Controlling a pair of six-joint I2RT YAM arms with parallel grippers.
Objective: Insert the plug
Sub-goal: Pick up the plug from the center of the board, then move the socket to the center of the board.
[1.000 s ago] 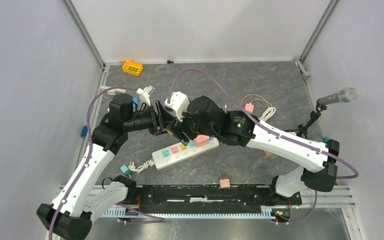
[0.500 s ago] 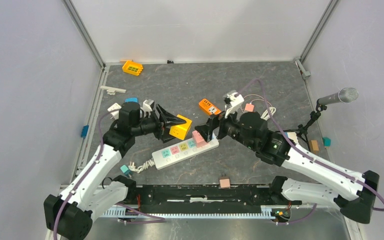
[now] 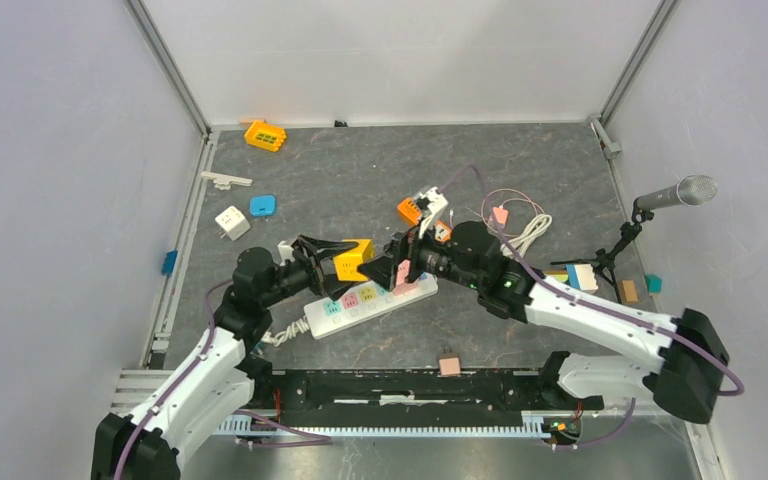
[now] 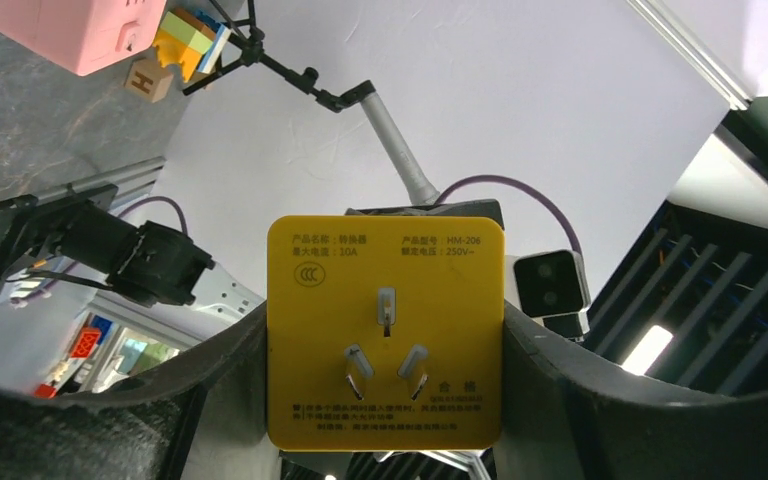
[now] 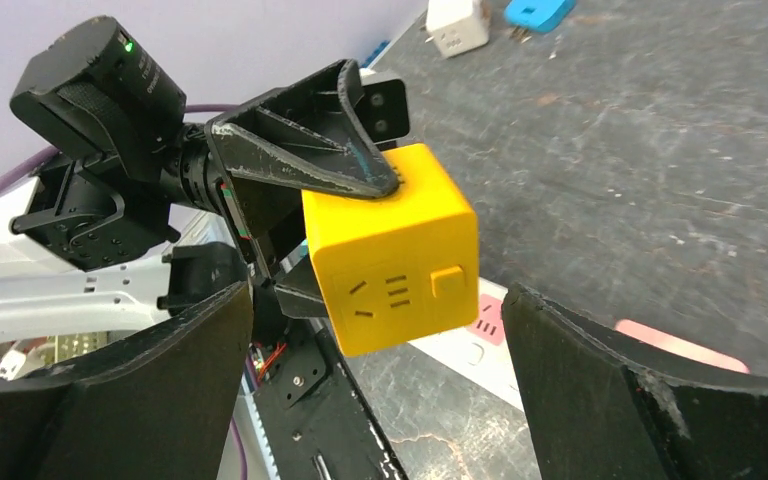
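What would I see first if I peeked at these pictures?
A bright yellow cube plug jumps out first, pinched in the left gripper over the middle of the dark table. The right gripper gapes wide open right beside it, facing the cube. Just below them lies a white power strip with pastel-coloured sockets.

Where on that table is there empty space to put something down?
Free along the back, between the orange block and the cables. Crowded mid-table: left hand with the cube and right hand, by the strip.
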